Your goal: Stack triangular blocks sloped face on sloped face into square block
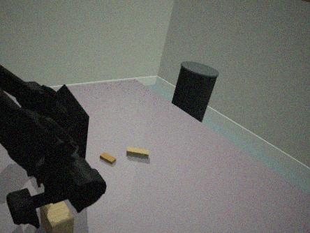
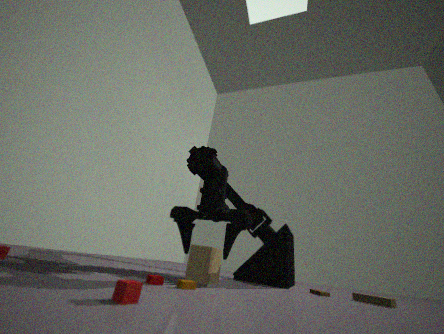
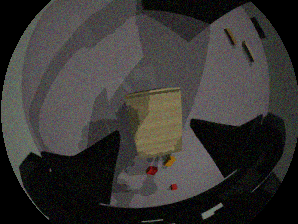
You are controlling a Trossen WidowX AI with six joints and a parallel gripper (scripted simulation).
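The two triangular blocks appear together as one pale wooden block (image 1: 60, 217) (image 2: 202, 266) (image 3: 159, 122), which stands upright on the table (image 1: 167, 188) (image 2: 240, 315). Its top looks roughly square in the wrist view, with a thin strip and a dark line along the far edge. The sloped seam cannot be made out, so how evenly the ends meet cannot be told. My gripper (image 1: 58, 219) (image 2: 206, 256) (image 3: 156, 128) is open and empty. Its fingertips are on either side of the block's upper part, with a visible gap at each side in the wrist view.
Two thin wooden pieces (image 1: 107, 158) (image 1: 137, 152) lie beyond the arm. Near the block are a yellow piece (image 2: 186, 284) (image 3: 170, 161), a small red piece (image 2: 155, 279) and a nearer red block (image 2: 127, 292). A dark cylinder (image 1: 195, 91) stands past the table edge.
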